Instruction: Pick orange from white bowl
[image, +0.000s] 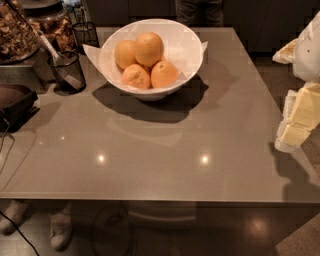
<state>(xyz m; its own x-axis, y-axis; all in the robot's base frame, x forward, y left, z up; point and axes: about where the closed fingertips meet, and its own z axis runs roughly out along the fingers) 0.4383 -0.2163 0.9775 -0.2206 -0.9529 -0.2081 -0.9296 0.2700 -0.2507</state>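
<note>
Plainly the orange (149, 48) sits highest in the heap, in the upper middle of the frame, resting on the three other fruits inside the white bowl (186, 47); a paler one touches it on its left, and two smaller, deeper-coloured fruits (150, 75) lie in front of it towards the lower edge; being round, it offers no long axis to line up with. Its top rises to about rim height, so it looks reachable from above; white paper (92, 52) pokes over the rim at both sides.

The hand (298, 117) is at the right edge of the frame, about mid-height, a pale yellowish block well above the bench (160, 155); it carries nothing that I can see, and whether it is open or closed I cannot tell. The orange therefore lies to the upper left of the hand, well apart, with bare bench surface between them.

Room is generous on the bowl's right and front; on its left stand two black mesh cups (67, 71), the closer one near the bowl, so I judge an approach from the right or from overhead the safer; the bowl's high wall rules out a low sideways entry.
</note>
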